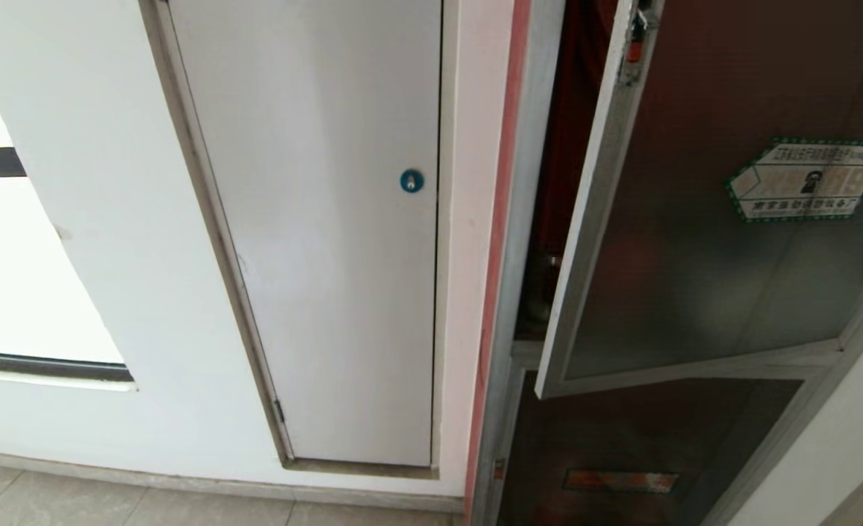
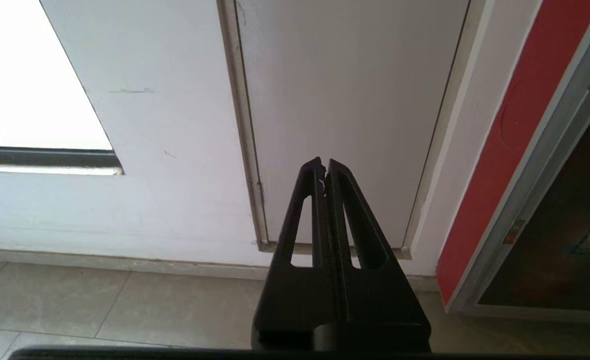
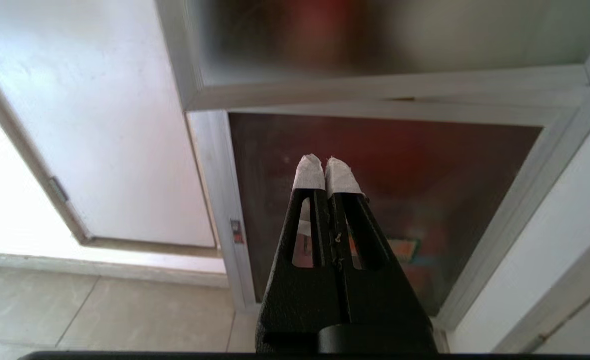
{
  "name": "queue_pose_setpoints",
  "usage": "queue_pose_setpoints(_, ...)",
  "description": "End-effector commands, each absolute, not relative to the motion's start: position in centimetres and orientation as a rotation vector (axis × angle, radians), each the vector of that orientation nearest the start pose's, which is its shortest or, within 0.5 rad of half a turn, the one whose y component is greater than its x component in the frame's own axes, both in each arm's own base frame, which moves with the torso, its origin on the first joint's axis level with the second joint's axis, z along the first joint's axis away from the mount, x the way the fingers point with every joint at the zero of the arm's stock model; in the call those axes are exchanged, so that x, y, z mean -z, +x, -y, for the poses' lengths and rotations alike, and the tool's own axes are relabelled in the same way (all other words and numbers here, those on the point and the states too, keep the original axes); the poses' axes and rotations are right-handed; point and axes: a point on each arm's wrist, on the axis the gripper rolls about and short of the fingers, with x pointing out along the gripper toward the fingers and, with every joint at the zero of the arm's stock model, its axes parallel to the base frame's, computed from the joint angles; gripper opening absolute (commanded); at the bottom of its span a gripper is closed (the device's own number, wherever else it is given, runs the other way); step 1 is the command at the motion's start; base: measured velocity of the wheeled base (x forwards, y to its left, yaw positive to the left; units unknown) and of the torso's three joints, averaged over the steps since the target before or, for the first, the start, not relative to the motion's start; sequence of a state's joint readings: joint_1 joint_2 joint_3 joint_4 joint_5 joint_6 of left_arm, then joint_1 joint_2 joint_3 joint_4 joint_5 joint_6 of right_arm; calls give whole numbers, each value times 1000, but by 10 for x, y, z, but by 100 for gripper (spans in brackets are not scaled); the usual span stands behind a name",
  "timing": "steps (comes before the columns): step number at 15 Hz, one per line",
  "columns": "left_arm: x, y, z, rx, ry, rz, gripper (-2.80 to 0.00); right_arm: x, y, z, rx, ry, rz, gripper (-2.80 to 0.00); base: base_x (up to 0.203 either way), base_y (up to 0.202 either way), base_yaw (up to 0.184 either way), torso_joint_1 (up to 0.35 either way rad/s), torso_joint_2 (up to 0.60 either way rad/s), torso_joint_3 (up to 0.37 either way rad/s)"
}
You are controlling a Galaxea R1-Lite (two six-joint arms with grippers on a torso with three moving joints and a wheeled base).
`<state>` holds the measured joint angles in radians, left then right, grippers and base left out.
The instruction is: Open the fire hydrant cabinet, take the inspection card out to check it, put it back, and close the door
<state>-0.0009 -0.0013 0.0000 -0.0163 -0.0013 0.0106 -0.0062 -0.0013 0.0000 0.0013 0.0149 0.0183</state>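
Fire hydrant cabinet point(image 1: 513, 307): brushed silver frame at the right of the head view, set in the white wall beside a red strip point(image 1: 503, 219); dark red interior showing through the gap behind the swung-out panel.
Door point(image 1: 694, 241): dark tinted glass in a silver frame, standing ajar, free edge swung out from the cabinet frame; bottom rail point(image 3: 384, 85) seen from below in the right wrist view.
Latch point(image 1: 636, 40): red, at the top of the door's free edge.
Sticker point(image 1: 804, 179): green-and-white, hexagonal, stuck on the glass toward the upper right.
Lower panel point(image 1: 643, 446): smaller dark glass below the open door, shut, with a reddish label point(image 1: 620, 480) near the bottom.
Inspection card: not visible in any view; place cannot be told.
White service door point(image 1: 329, 241): plain, closed, left of the cabinet, with a blue round lock point(image 1: 411, 180) near its right edge.
Floor point(image 2: 125, 310): pale tiles along the base of the wall.
Left gripper point(image 2: 324, 167): black fingers pressed together, empty, pointing toward the lower part of the white service door, well apart from it.
Right gripper point(image 3: 327, 162): white-taped fingertips point(image 3: 308, 172) pressed together, holding nothing, pointing toward the lower panel beneath the open door, touching neither.
Arms: neither seen in the head view.
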Motion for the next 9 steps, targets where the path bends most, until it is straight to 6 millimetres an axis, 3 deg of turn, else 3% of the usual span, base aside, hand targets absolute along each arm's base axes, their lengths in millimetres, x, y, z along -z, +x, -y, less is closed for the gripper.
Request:
queue_pose_setpoints(1, -75, -22, 0, 3, 11, 12, -280, -75, -23, 0, -9, 18, 0, -280, 198, 0, 2, 10, 2, 0)
queue_pose_setpoints(9, -76, -22, 0, 1, 11, 14, -280, -75, -23, 0, -9, 18, 0, -280, 196, 0, 0, 3, 3, 1)
